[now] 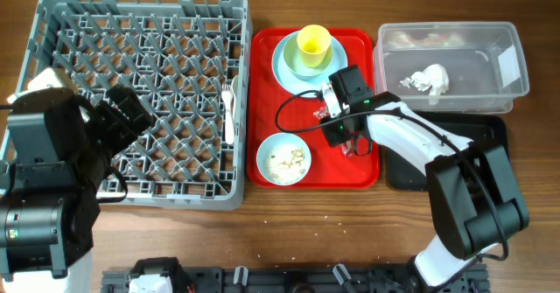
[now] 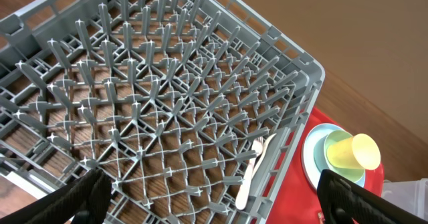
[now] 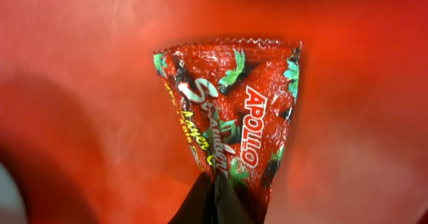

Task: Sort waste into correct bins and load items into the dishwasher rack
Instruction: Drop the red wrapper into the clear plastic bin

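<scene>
My right gripper is low over the red serving tray. In the right wrist view its fingers are shut on the bottom tip of the red-and-clear plastic wrapper. My left gripper is open and empty above the grey dishwasher rack, also seen in the left wrist view. A white plastic fork lies in the rack by its right wall. The yellow cup sits in a pale green bowl. A pale blue bowl holds rice-like scraps. The crumpled napkin lies in the clear tub.
The shallow black tray lies below the clear tub, partly under my right arm. The rack fills the table's left side, right beside the red tray. Bare wooden table runs along the front edge.
</scene>
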Robot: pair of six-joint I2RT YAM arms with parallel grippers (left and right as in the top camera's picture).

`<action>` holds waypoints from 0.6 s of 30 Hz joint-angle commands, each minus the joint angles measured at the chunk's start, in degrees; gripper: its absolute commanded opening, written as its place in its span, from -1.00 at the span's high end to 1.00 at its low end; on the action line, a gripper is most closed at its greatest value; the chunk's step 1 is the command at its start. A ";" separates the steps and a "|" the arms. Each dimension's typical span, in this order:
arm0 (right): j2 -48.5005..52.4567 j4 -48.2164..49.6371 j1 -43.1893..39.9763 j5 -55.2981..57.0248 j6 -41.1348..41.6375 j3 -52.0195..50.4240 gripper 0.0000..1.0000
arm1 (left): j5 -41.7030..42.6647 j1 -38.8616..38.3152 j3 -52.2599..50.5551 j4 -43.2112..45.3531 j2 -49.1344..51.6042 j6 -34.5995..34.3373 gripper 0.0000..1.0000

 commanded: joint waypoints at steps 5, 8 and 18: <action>-17.33 -6.43 -0.42 -0.72 4.26 6.08 0.92 | 0.04 0.46 0.22 0.13 -0.11 -0.72 -1.00; -24.90 -5.92 -3.04 14.25 9.42 6.05 0.91 | 0.04 0.46 0.22 0.13 -0.11 -0.72 -1.00; -9.49 12.59 -25.38 15.82 15.19 5.77 0.91 | 0.04 0.46 0.22 0.15 -0.11 -0.74 -1.00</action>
